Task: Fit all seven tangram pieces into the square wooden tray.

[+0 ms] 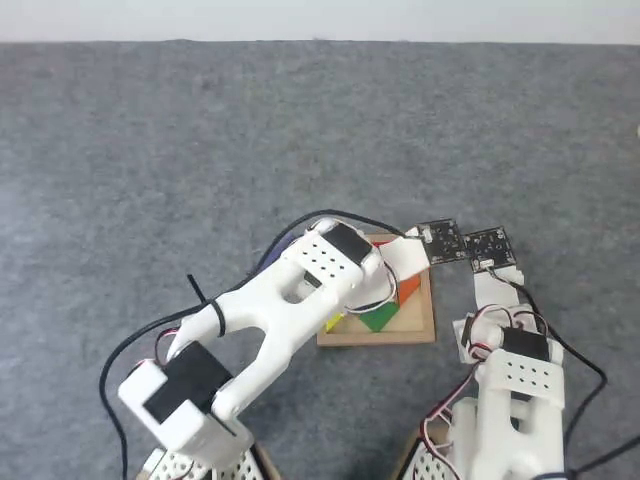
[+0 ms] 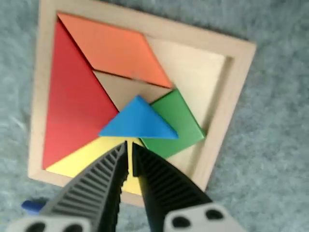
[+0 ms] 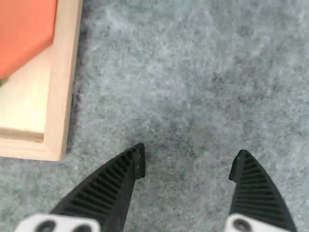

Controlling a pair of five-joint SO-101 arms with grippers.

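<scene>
The square wooden tray (image 2: 232, 92) holds a large red triangle (image 2: 72, 106), an orange parallelogram (image 2: 116, 48), a green square (image 2: 176, 123) and a yellow piece (image 2: 91, 162). A blue triangle (image 2: 139, 121) lies in the middle, between them. My left gripper (image 2: 129, 145) is shut with nothing in it, its tips just at the blue triangle's long edge. In the high view the left arm (image 1: 300, 290) covers most of the tray (image 1: 380, 338). My right gripper (image 3: 189, 162) hangs open over bare carpet, beside the tray's rim (image 3: 63, 87).
Bare wood shows in the tray (image 2: 193, 67) beside the orange and green pieces. A small blue thing (image 2: 31, 207) lies on the carpet off one tray corner. Grey carpet (image 1: 300, 130) spreads around. The right arm (image 1: 515, 375) stands right of the tray.
</scene>
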